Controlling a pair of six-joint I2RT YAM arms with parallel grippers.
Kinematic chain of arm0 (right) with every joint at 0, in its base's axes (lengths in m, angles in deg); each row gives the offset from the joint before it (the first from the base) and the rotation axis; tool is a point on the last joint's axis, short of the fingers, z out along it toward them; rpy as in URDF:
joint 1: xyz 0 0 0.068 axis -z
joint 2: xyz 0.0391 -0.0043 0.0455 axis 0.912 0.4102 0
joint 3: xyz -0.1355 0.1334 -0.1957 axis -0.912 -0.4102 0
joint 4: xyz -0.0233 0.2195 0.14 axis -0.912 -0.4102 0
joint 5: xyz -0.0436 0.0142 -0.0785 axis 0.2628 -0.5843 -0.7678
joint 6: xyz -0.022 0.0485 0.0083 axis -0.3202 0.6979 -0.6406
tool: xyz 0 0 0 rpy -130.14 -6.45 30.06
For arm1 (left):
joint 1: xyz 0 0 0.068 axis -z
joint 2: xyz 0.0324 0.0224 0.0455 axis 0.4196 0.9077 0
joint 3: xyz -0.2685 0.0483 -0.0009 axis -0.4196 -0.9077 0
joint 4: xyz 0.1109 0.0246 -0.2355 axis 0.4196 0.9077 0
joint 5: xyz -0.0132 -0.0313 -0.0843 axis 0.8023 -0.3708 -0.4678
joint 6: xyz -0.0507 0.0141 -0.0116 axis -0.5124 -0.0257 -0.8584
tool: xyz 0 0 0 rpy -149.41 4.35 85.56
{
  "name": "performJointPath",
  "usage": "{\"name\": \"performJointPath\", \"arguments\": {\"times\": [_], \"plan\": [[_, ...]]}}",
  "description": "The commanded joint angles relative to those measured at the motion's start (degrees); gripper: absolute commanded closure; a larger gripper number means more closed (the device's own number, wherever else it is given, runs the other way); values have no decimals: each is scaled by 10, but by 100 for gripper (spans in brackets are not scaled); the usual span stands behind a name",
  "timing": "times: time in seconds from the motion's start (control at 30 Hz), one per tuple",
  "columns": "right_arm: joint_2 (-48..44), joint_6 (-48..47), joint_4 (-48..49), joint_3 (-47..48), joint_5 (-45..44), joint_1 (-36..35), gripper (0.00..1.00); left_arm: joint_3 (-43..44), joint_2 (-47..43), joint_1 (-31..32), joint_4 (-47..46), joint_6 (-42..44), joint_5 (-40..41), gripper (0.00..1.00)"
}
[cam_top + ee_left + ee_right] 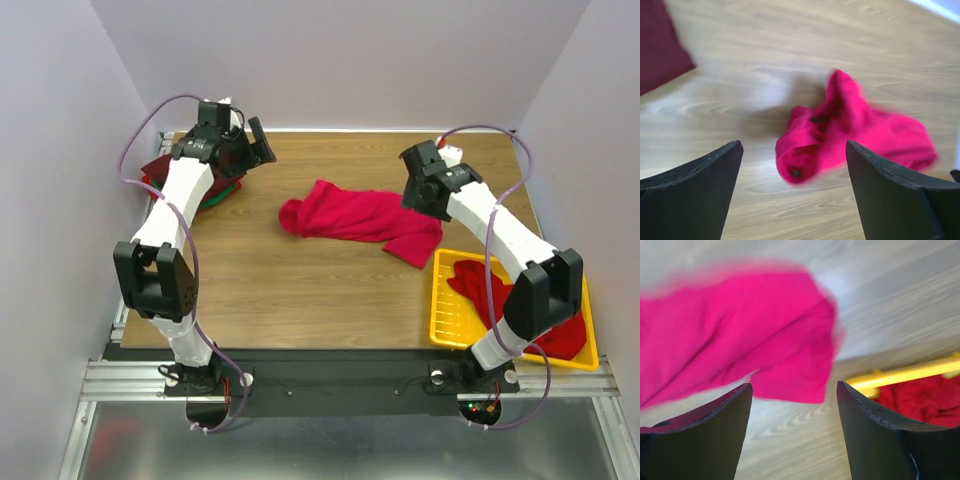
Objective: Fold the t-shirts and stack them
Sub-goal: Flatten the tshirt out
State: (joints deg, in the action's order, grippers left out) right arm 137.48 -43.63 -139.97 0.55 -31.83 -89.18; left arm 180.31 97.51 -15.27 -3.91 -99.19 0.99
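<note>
at the far left of the bench [300, 290] a pile of t-shirts [157, 170], maroon with some green showing, lies under the left arm. the left claw [792, 200] hangs above the wood, fingers spread wide, gripping nothing. mid-bench a crumpled crimson t-shirt [360, 215] lies loose. the right claw [794, 435] hovers over its right end, likewise wide apart and empty. further right, more red t-shirts [470, 280] lie in the yellow tray [445, 325].
</note>
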Motion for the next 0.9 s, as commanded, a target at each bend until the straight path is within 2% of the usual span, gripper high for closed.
{"name": "performJointPath", "arguments": {"times": [0.0,0.1,0.37,0.6,0.87], "plan": [[-7,2,11,-30,77,-9,26,-23,-4,19,-3,17,44,4],[-22,-3,77,-87,141,-9,26,-50,4,46,-13,29,32,4],[-11,-16,102,-124,217,-19,29,-67,65,149,-1,92,15,6],[19,-15,133,-174,226,-37,32,-39,140,164,2,111,73,6],[63,-12,170,-167,223,-44,34,-21,158,164,-3,118,124,10]]}}
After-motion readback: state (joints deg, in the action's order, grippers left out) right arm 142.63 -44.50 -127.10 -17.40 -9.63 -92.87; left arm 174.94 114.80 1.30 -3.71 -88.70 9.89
